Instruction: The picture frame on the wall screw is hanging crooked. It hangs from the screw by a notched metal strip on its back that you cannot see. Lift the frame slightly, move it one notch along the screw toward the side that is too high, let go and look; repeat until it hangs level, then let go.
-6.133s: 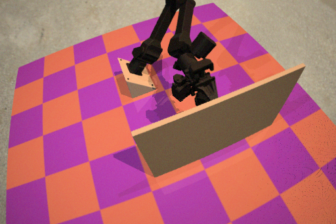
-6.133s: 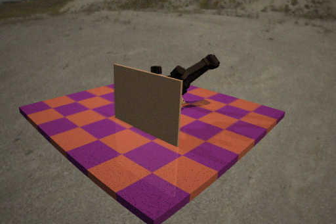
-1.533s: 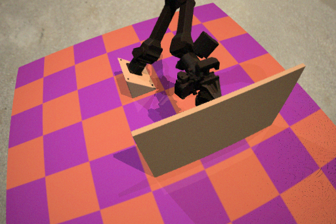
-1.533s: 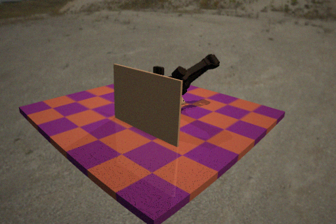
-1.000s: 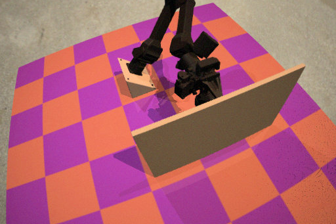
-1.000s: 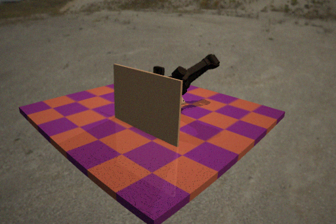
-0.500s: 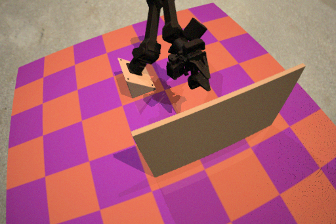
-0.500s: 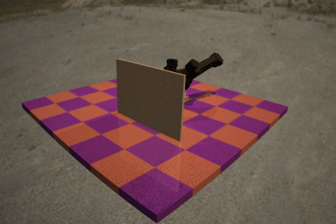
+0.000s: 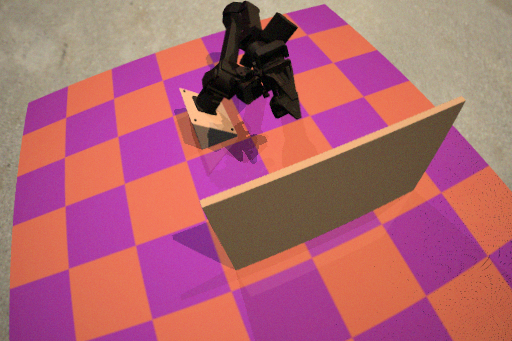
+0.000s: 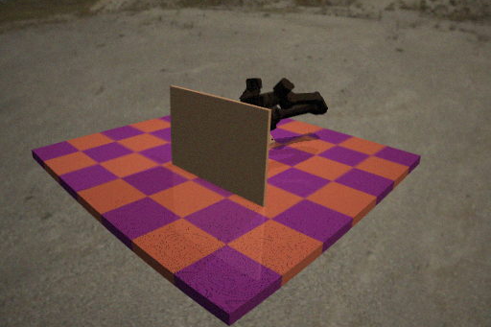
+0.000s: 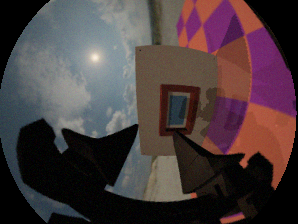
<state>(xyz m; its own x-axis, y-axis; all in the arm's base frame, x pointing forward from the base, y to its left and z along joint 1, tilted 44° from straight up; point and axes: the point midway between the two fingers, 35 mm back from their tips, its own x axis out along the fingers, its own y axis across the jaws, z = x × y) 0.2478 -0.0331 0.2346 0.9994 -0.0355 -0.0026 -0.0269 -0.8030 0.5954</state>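
The picture frame, red with a pale inner border and a blue picture, hangs on the front of the wall board. The wrist view is turned, with the board's top edge at left. The frame's long sides look roughly parallel to the board's top edge; a small tilt cannot be ruled out. The board hides the frame in the top and exterior views. Screw and notched strip are hidden. My gripper is open and empty, back from the board. One fingertip overlaps the frame's near end in the wrist view, apparently without touching.
The upright board shows its plain back in the top and exterior views and stands on the checkered table top. The arm's base is on a pale angled mount on the board's front side. Shadows fall near the mount.
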